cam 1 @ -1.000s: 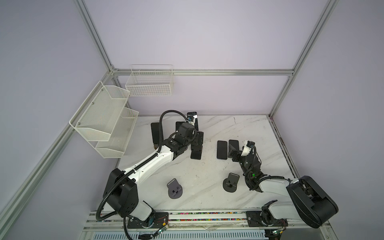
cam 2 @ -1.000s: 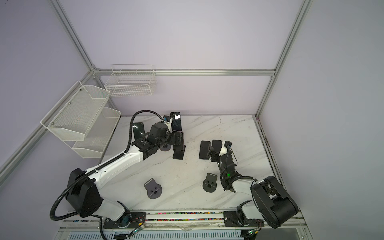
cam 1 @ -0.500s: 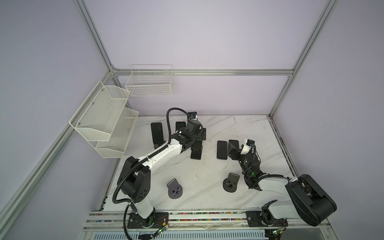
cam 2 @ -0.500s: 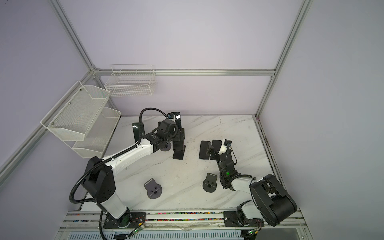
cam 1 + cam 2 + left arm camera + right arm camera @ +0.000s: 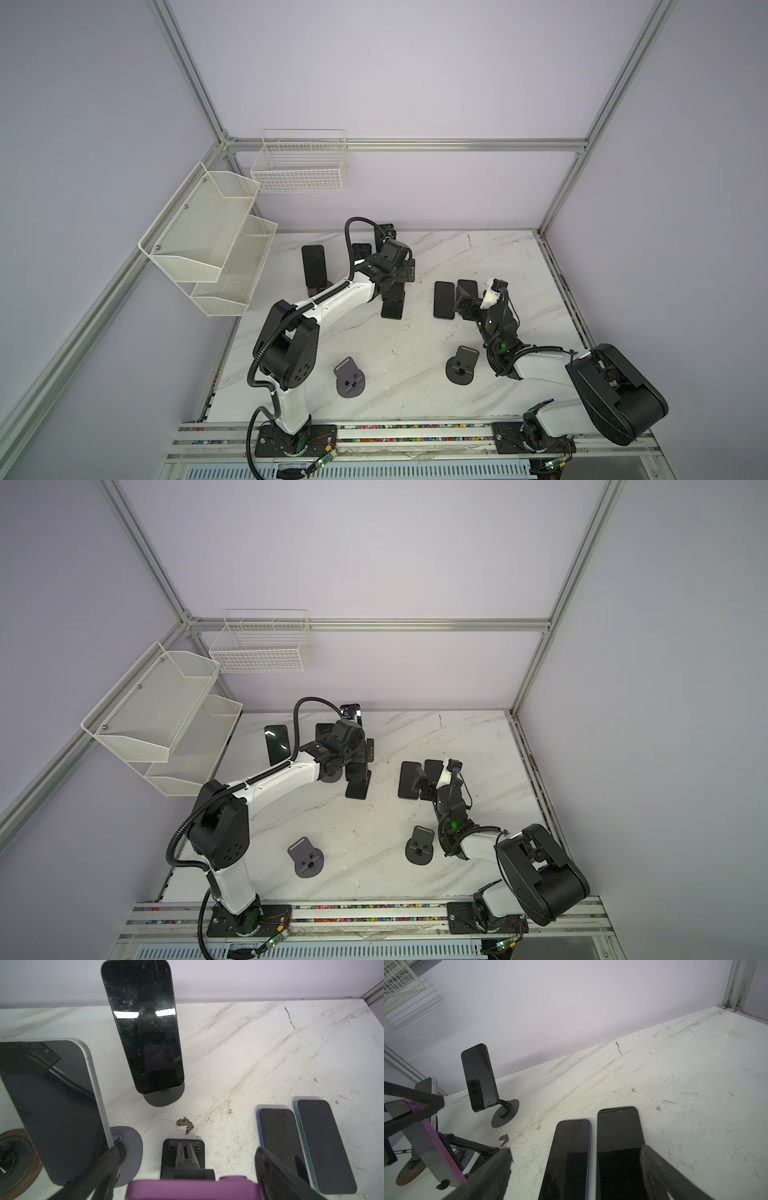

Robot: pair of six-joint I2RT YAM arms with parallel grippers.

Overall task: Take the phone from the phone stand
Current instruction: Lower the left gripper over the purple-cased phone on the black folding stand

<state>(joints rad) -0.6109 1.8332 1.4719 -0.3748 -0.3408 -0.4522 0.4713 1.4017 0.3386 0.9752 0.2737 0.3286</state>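
Purple phone (image 5: pixel 193 1189), on black stand (image 5: pixel 184 1159) (tilted)

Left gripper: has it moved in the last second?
Yes. The left gripper shifted rightward in both top views, away from the leftmost standing phone, which stayed put.

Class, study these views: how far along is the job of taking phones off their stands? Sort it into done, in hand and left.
Done: two phones lie flat on the table; two stands are empty. In hand: the left gripper, jaws open, straddles the purple-cased phone, not yet gripped. Left: lift it off; the black phone also sits on a stand.
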